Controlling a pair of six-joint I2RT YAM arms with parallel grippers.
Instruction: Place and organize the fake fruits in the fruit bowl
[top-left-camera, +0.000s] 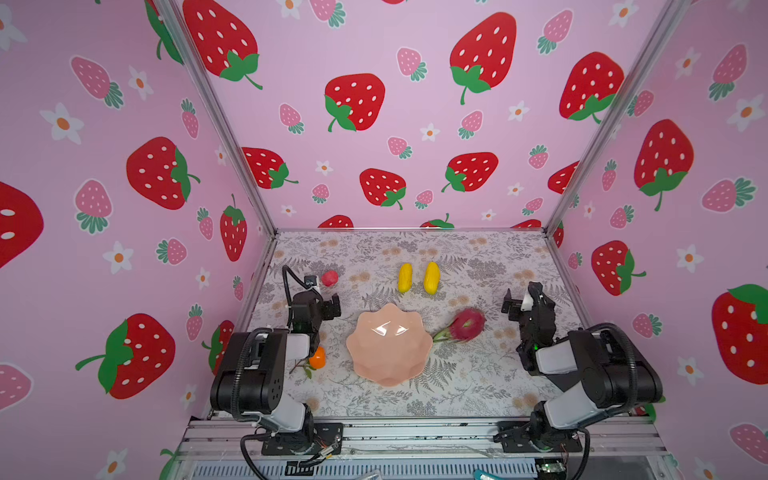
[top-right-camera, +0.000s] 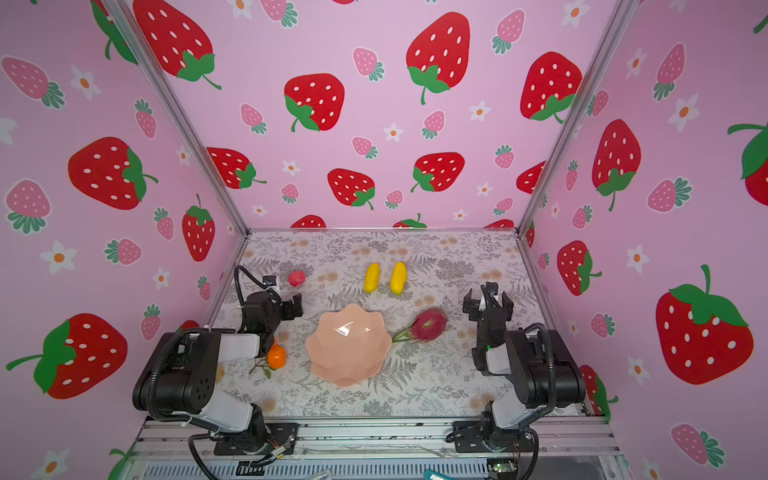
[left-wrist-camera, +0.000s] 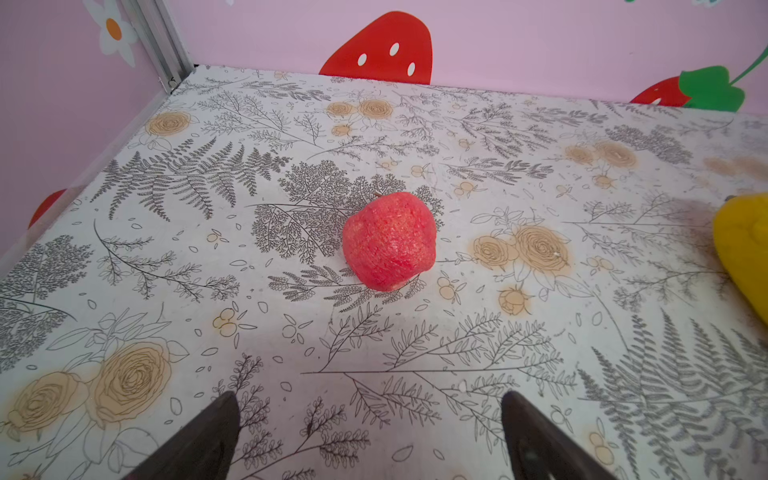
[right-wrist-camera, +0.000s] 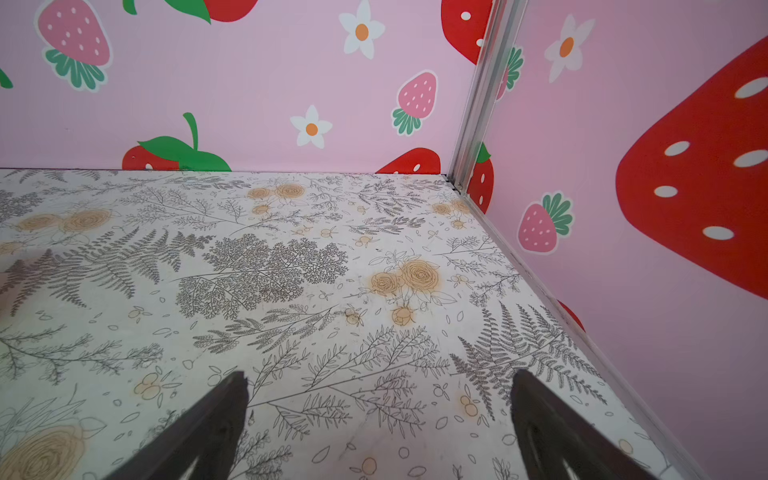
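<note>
Directly ahead of the spread left tool (left-wrist-camera: 370, 401) lies the red-pink round fruit (left-wrist-camera: 390, 241); the right tool (right-wrist-camera: 380, 382), also spread, is farther.

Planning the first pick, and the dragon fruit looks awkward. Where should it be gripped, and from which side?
Probably the plump magenta body of the dragon fruit, not its thin green tip. It lies on its side, tip toward the fruit bowl, so bring the open right pincer, the nearer one, down from above with its jaws across the short width.

No legible text, label, brand, number or sign anywhere in these views.
</note>
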